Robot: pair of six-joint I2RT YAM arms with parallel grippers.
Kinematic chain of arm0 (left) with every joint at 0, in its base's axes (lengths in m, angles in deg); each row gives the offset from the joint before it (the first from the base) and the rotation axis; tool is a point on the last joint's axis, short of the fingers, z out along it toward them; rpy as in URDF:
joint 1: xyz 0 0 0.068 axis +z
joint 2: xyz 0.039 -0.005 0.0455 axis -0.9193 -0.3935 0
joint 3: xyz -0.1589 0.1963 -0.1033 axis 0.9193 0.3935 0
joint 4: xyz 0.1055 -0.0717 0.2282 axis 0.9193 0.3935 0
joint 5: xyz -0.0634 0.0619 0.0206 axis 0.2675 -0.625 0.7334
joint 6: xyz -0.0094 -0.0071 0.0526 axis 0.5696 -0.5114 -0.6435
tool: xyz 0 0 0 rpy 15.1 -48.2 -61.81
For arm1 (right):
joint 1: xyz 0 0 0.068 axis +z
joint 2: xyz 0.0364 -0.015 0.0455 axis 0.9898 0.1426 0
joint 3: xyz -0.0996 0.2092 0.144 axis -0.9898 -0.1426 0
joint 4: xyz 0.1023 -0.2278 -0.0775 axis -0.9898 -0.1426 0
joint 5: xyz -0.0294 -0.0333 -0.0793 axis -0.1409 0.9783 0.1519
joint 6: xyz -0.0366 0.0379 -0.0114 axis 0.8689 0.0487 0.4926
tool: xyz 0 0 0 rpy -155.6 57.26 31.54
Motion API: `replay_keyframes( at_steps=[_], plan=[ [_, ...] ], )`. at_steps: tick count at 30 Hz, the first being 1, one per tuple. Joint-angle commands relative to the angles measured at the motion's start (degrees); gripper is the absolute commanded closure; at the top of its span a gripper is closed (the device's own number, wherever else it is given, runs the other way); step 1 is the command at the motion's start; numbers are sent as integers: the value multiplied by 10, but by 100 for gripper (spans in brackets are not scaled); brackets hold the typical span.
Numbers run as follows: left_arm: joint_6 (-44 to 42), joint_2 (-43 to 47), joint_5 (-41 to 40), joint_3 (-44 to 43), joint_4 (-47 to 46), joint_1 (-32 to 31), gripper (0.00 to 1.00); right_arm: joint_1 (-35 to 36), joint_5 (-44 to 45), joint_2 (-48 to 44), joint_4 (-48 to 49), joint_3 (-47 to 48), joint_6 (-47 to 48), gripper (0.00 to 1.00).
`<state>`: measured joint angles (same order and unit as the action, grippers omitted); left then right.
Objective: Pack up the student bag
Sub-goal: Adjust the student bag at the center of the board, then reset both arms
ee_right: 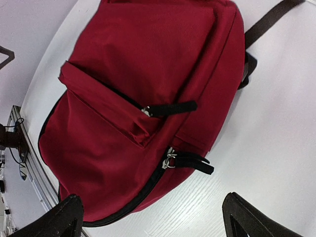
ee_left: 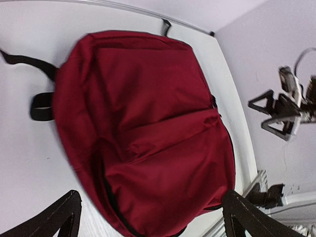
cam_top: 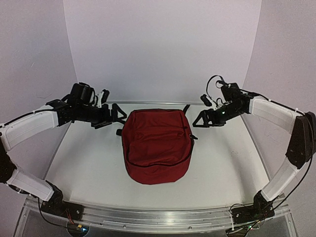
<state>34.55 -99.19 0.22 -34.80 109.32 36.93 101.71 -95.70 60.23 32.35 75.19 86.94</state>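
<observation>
Student bag (cam_top: 157, 145) lies flat near the middle of the table (cam_top: 222, 163), front face up. Its rounded end points toward the arm bases and its black straps (ee_left: 29, 61) trail out at the far end. At the bag's far left corner hangs the left tool (cam_top: 120, 114), and at the far right corner the right tool (cam_top: 199, 118). Both are released, fingers spread wide with nothing between them, and neither touches the fabric (each wrist view shows the bag framed by bare fingertips).

As far as can be seen, both zippers look drawn closed. The front pocket pull (ee_right: 170, 108) and the main zipper pull (ee_right: 187, 162) both lie on the bag's right side.

It is soft cloth, puffed up a little, so it will probably sag and crumple rather than lift as one piece. It is likely light to moderate in weight, and nothing about it looks fragile. The woven surface should grip rather than slide. The broad front panel offers little to nip. Better holds would be the black pull tabs for working a zipper, and a strap or a pinched ridge of cloth next to the zipper line so the other tool can brace the bag.
</observation>
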Motion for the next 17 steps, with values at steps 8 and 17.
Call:
replay_keyframes(
  at_steps=[8, 17],
  plan=[
    [44, 141, -104, 52, 108, 64, 0, -7, 137, -140, -24, -39, -11, 2],
    [77, 156, -125, 92, 129, 65, 0, -19, 100, -182, -11, -93, 11, 2]
  ],
)
